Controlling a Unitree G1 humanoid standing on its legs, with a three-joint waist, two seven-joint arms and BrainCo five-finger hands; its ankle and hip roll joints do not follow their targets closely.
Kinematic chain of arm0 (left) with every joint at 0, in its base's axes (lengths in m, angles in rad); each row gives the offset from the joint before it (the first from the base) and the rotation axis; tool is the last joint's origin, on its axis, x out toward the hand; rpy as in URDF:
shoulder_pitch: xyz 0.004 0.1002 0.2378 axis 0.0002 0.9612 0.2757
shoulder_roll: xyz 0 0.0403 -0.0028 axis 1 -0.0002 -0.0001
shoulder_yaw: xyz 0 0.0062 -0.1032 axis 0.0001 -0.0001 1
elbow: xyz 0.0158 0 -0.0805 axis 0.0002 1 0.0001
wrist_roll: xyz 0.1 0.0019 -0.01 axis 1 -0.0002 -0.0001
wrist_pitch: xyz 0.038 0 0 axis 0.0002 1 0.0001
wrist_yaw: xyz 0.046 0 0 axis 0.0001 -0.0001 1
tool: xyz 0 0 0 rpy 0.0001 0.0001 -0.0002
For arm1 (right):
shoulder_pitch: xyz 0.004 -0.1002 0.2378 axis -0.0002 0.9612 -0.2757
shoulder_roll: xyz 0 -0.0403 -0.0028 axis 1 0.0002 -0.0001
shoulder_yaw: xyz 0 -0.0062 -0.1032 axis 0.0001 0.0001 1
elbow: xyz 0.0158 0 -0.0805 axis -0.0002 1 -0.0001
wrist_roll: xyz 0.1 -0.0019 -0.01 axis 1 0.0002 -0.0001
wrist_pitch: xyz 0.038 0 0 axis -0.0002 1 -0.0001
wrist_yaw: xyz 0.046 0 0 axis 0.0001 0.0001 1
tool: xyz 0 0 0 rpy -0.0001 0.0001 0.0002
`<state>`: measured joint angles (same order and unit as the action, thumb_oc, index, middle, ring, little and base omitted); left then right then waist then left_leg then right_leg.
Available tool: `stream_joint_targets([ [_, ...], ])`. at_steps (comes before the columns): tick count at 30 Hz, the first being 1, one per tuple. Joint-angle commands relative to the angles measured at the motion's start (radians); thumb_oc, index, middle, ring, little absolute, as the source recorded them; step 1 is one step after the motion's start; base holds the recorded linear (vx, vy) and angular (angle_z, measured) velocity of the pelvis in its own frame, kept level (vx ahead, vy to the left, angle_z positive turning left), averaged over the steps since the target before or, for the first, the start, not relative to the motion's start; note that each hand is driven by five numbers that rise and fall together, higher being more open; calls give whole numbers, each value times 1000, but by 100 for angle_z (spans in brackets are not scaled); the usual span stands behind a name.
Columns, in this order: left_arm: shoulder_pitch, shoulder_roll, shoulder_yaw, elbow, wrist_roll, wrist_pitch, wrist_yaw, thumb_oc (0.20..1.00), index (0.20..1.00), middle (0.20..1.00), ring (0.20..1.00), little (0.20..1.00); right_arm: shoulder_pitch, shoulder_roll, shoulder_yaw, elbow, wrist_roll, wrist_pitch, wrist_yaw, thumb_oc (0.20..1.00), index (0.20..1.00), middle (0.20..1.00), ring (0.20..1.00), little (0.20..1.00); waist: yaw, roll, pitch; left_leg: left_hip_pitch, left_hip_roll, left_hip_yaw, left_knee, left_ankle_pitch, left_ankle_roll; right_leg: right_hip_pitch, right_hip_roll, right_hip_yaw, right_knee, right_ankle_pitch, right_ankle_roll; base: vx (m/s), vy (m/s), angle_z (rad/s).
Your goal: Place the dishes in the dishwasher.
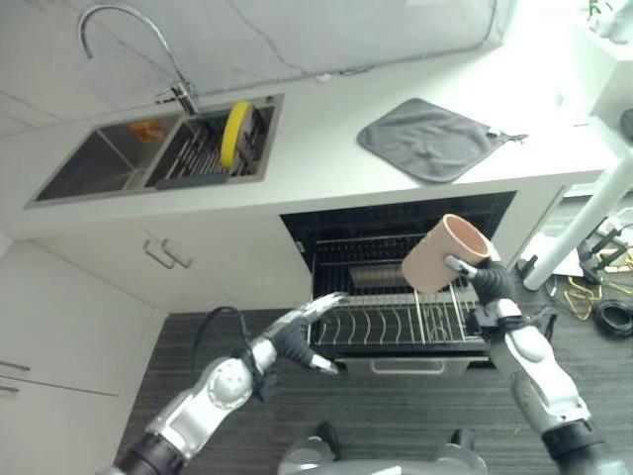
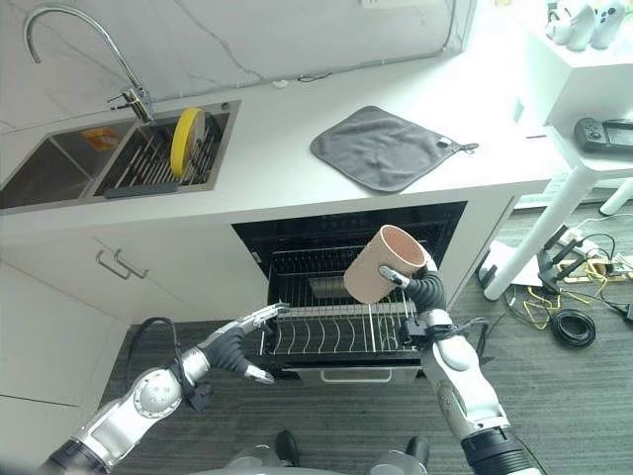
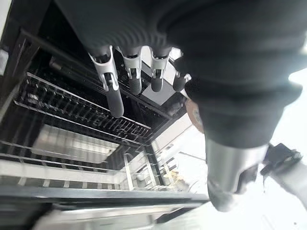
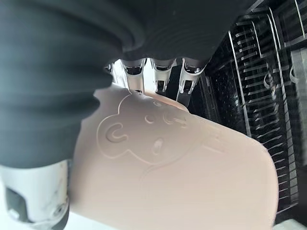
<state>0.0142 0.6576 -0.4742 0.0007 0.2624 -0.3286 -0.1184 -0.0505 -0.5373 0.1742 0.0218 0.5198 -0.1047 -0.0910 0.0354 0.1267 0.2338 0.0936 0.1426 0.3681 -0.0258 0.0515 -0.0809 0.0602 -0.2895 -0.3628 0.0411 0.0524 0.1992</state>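
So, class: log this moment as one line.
right hand: shut on pink cup | above dishwasher rack | left hand: open at rack edge

A domestic kitchen is indicated; a white counter (image 2: 297, 168) is fitted with a steel sink (image 2: 59, 173) and curved tap (image 2: 74, 30); white cabinets (image 2: 148, 267) adjoin an open dishwasher (image 2: 346, 287) with its wire rack (image 2: 336, 332) extended; a grey cloth (image 2: 381, 146) is laid on the counter.

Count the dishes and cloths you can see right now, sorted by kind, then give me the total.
Pink cup, held in the right hand above the dishwasher rack: 1
Yellow plate, standing on edge in the sink: 1
Grey cloth, flat on the counter: 1
Total: 3
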Motion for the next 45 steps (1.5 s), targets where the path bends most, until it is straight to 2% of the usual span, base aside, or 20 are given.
stream_joint_targets([
  [1, -93, 73, -15, -74, 47, -5, 33, 1000, 1000, 1000, 1000, 1000, -140, -2, -45, -54, -64, -3, 17, 200, 200, 200, 200, 200, 20, -67, 48, -77, 80, -32, 152, -88, -10, -40, -88, -21, 69, -43, 32, -158, -73, 7],
  [3, -136, 90, -24, -78, 62, 0, 27, 1000, 1000, 1000, 1000, 1000, -186, -32, -50, -17, -81, -6, 3, 200, 200, 200, 200, 200, 25, -69, 73, -98, 79, -40, 155, -86, -12, -58, -92, -18, 72, -39, 36, -154, -67, 11],
  [8, -261, 147, -68, -78, 75, 37, -14, 1000, 1000, 1000, 1000, 1000, -349, -111, -57, 101, -137, 67, -53, 200, 200, 200, 200, 200, 38, -68, 153, -149, 79, -57, 171, -81, -13, -99, -110, -13, 89, -37, 44, -111, -35, 7],
  [12, -317, 155, -85, -85, 72, 49, -17, 1000, 1000, 1000, 1000, 1000, -396, -147, -67, 146, -137, 103, -42, 200, 200, 200, 200, 200, 44, -71, 191, -181, 84, -64, 194, -83, -15, -126, -118, -11, 104, -37, 48, -65, -30, -3],
  [17, -369, 161, -95, -90, 58, 62, -21, 1000, 1000, 1000, 1000, 1000, -462, -170, -62, 212, -167, 106, -60, 200, 200, 200, 200, 200, 55, -73, 226, -218, 92, -79, 227, -85, -19, -157, -122, -6, 126, -39, 46, -23, -17, -1],
  [20, -433, 169, -112, -74, 54, 63, -40, 1000, 1000, 1000, 1000, 1000, -550, -174, -55, 300, -190, 103, -112, 200, 200, 200, 200, 200, 72, -71, 257, -260, 99, -94, 246, -83, -25, -191, -126, -7, 147, -42, 47, -101, -82, 1],
  [22, -493, 190, -127, -67, 31, 57, -64, 1000, 1000, 1000, 1000, 1000, -667, -194, -29, 437, -201, 96, -122, 200, 200, 200, 200, 200, 92, -66, 285, -286, 95, -101, 249, -78, -25, -214, -124, -11, 155, -42, 48, -121, -61, 1],
  [29, -586, 206, -171, -54, -11, 66, -64, 1000, 1000, 1000, 1000, 1000, -835, -184, 68, 677, -221, 100, -155, 200, 200, 200, 200, 200, 114, -50, 286, -338, 85, -97, 237, -64, -25, -274, -122, -14, 162, -36, 47, -30, 1, -1],
  [33, -610, 216, -178, -50, -26, 56, -73, 1000, 1000, 1000, 1000, 1000, -877, -178, 80, 757, -218, 102, -160, 200, 200, 200, 200, 200, 124, -44, 286, -356, 85, -97, 230, -58, -28, -295, -126, -19, 165, -33, 48, -19, -8, 0],
  [34, -617, 220, -179, -53, -32, 51, -80, 1000, 1000, 1000, 1000, 1000, -903, -168, 90, 808, -176, 121, -184, 200, 200, 200, 200, 200, 133, -39, 286, -365, 82, -99, 220, -55, -29, -307, -126, -23, 164, -32, 50, -31, -16, -1],
  [36, -624, 223, -182, -57, -37, 48, -83, 1000, 1000, 1000, 1000, 1000, -924, -153, 97, 860, -164, 113, -189, 200, 200, 200, 200, 200, 141, -32, 286, -377, 79, -101, 214, -51, -29, -321, -127, -24, 164, -29, 51, -21, -8, 0],
  [45, -621, 210, -172, -73, -20, 53, -72, 1000, 1000, 1000, 1000, 1000, -901, -90, 100, 889, -163, 133, -217, 200, 200, 200, 200, 200, 143, -20, 286, -397, 77, -91, 201, -47, -31, -358, -134, -19, 172, -29, 54, -11, 1, 0],
])
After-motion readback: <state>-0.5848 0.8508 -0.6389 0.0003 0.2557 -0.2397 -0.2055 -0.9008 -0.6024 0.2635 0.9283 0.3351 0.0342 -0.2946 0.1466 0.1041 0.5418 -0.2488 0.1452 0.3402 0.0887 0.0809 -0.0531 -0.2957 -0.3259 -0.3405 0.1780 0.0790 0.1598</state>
